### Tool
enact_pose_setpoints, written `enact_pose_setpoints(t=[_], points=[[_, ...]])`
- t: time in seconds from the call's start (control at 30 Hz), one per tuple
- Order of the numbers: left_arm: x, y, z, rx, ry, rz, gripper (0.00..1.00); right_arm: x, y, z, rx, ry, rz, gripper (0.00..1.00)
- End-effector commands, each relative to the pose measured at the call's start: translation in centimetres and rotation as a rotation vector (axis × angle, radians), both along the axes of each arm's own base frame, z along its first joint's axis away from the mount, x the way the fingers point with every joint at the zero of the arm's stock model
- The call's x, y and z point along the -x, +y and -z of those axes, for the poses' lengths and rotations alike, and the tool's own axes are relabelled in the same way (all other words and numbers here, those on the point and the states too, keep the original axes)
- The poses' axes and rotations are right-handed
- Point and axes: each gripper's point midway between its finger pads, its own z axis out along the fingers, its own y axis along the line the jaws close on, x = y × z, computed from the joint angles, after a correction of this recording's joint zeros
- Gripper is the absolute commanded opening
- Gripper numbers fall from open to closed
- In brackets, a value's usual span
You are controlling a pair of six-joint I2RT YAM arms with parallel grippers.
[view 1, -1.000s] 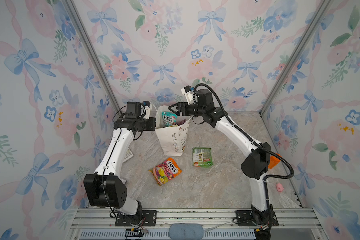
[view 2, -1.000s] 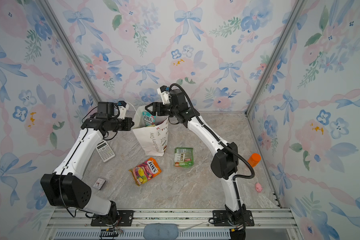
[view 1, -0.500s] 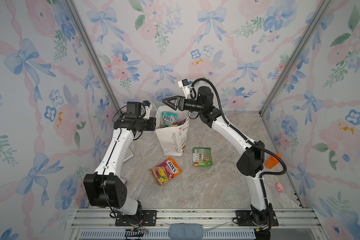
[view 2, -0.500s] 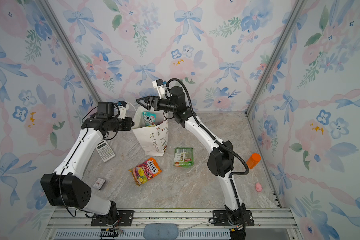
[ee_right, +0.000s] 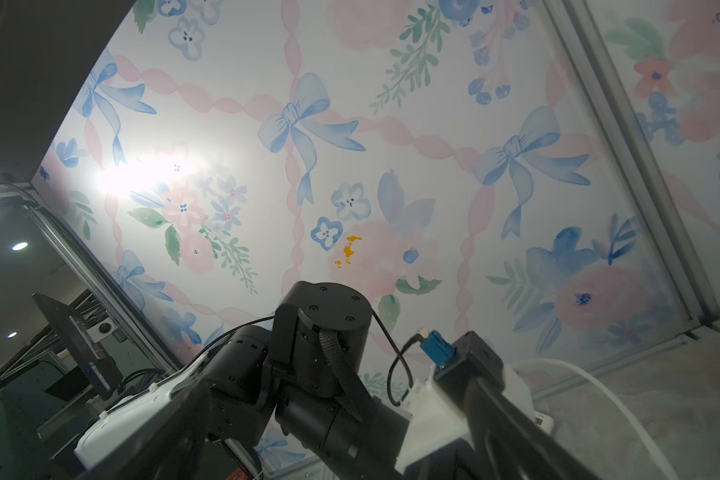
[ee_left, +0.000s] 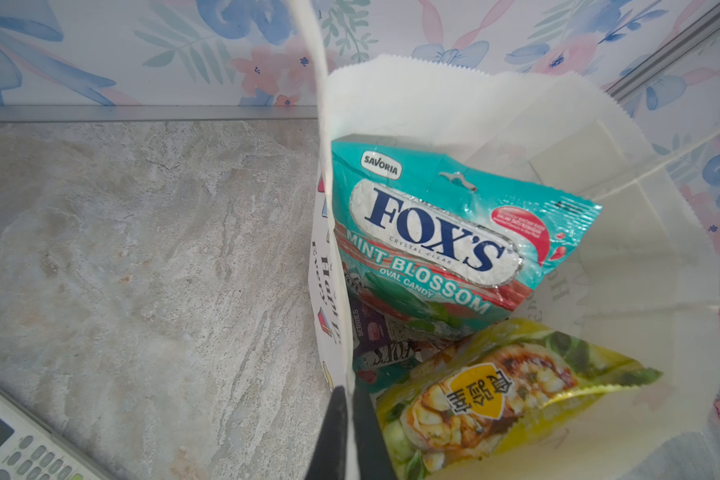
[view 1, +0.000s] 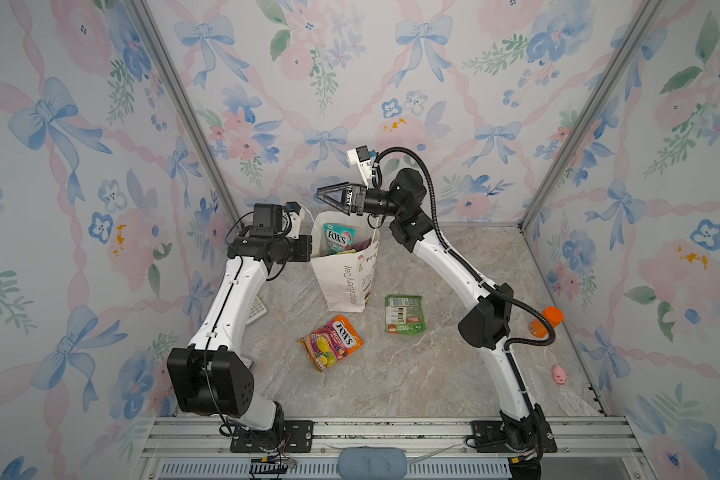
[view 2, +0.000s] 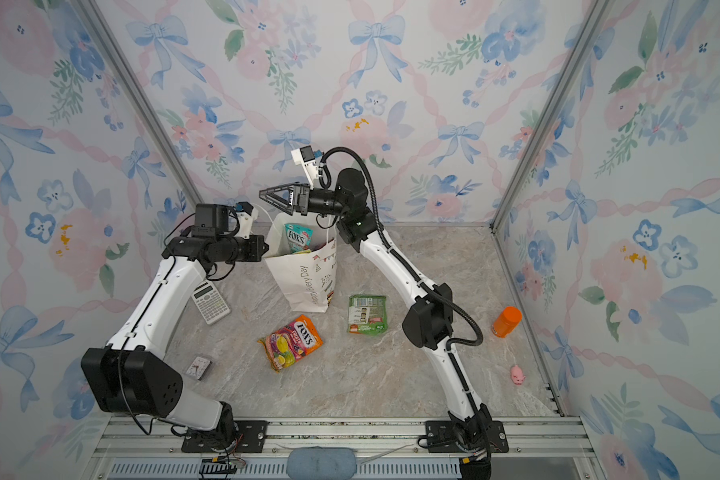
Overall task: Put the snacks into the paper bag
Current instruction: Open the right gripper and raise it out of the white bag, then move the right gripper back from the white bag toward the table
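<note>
The white paper bag [view 1: 346,282] [view 2: 304,282] stands upright at the back of the table. My left gripper [ee_left: 347,388] is shut on its left rim, holding the mouth wide. Inside are a teal FOX'S packet [ee_left: 429,232] [view 1: 337,239], a yellow packet [ee_left: 495,395] and a purple one [ee_left: 375,332]. My right gripper [view 1: 321,193] [view 2: 263,193] hangs open and empty just above the bag's mouth, pointing left. On the table in front of the bag lie an orange FOX'S packet [view 1: 331,340] [view 2: 292,340] and a green packet [view 1: 404,313] [view 2: 367,313].
A calculator [view 2: 211,301] [ee_left: 13,444] lies left of the bag, beside my left arm. A small clock [view 2: 198,368] sits near the front left. An orange-capped bottle [view 1: 545,322] and a pink pig toy [view 1: 560,374] stand by the right wall.
My right gripper has risen from the bag's mouth and swung left, its jaws a little wider. The left arm and the bag have stayed put.
</note>
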Motion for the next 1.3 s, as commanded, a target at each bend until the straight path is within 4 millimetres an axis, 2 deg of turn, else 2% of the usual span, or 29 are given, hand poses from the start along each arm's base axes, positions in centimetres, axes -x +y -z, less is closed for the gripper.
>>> enact_pose_setpoints(t=[0.0,0.17,0.27,0.33,0.53,0.73,0.83,0.97,1.1,1.27], points=[[-0.1,0.3,-0.9,0.015,-0.031,-0.014,0.00,2.2,-0.8,-2.5,0.011,-0.049,-0.010,0.97],[-0.1,0.3,-1.0,0.014,-0.034,-0.015,0.00,1.5,-2.0,-1.7,0.126,-0.045,0.121,0.98],[-0.1,0.4,-1.1,0.011,-0.037,-0.018,0.00,0.2,-4.0,-0.2,0.274,-0.061,0.299,0.99],[-0.1,0.5,-1.2,0.009,-0.041,-0.021,0.00,0.2,-5.4,0.3,0.347,-0.083,0.368,0.99],[-0.1,0.5,-1.2,0.008,-0.039,-0.022,0.00,0.4,-11.3,2.1,0.472,-0.048,0.518,0.93],[-0.2,0.4,-1.2,0.013,-0.041,-0.023,0.00,1.0,-18.2,6.2,0.602,0.031,0.698,0.88],[-0.1,0.4,-1.4,0.015,-0.048,-0.024,0.00,1.4,-21.3,9.9,0.684,0.104,0.771,0.85],[0.0,0.4,-2.0,0.023,-0.067,-0.026,0.00,2.2,-24.5,17.0,0.818,0.249,0.825,0.79],[0.1,0.4,-2.3,0.026,-0.076,-0.024,0.00,3.9,-26.4,24.2,0.936,0.384,0.829,0.73],[0.2,0.4,-2.6,0.027,-0.087,-0.026,0.00,5.6,-27.1,30.1,0.987,0.521,0.812,0.71]])
